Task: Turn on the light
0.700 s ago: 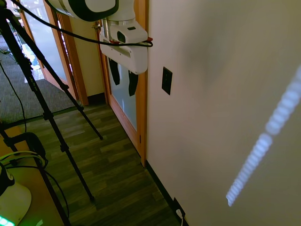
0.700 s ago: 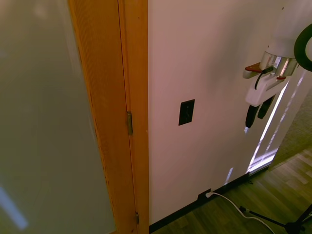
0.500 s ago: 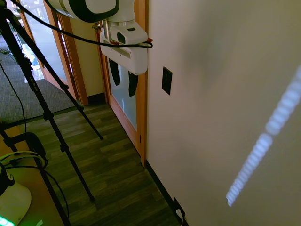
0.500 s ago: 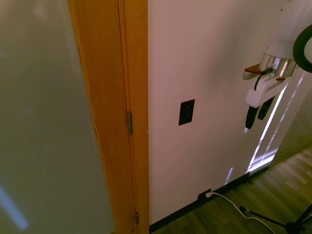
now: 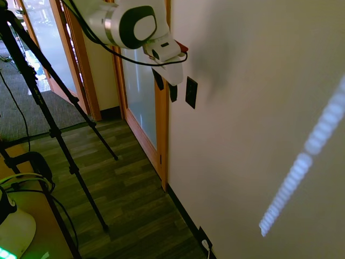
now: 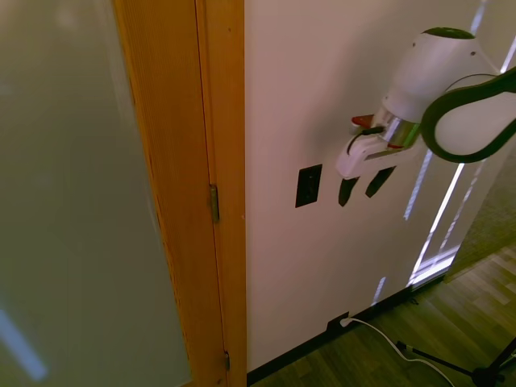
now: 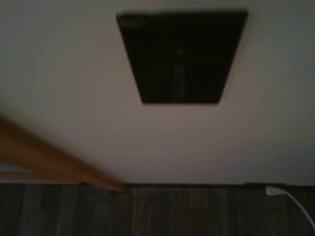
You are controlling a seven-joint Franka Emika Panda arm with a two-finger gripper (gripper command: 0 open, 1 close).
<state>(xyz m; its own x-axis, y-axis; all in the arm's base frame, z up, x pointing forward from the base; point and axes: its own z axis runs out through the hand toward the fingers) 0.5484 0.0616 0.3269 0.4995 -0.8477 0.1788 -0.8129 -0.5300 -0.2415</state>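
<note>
No lamp shows in any view. The light's switch is a small black upright wall plate (image 5: 191, 92) on the pale wall, just right of the wooden door frame, and appears again in the second exterior view as the same plate (image 6: 308, 185). My gripper (image 5: 166, 87) hangs tilted, close beside the plate at about its height, with its dark fingers apart and nothing between them. From the other side the gripper (image 6: 362, 187) stands just right of the plate, not touching it. In the blurred wrist view the black plate (image 7: 182, 56) fills the upper middle.
A wooden door frame (image 6: 222, 161) with a frosted glass door (image 6: 72, 201) borders the wall. Down at the baseboard sits a dark outlet plate with a white cable (image 6: 379, 332). A bluish striped glare streak (image 5: 304, 156) crosses the wall. Dark wood floor (image 5: 129, 199) lies below.
The arm has swung toward the wall and tilted. The gripper moved from well away from the switch plate to right beside it, fingers still apart.
</note>
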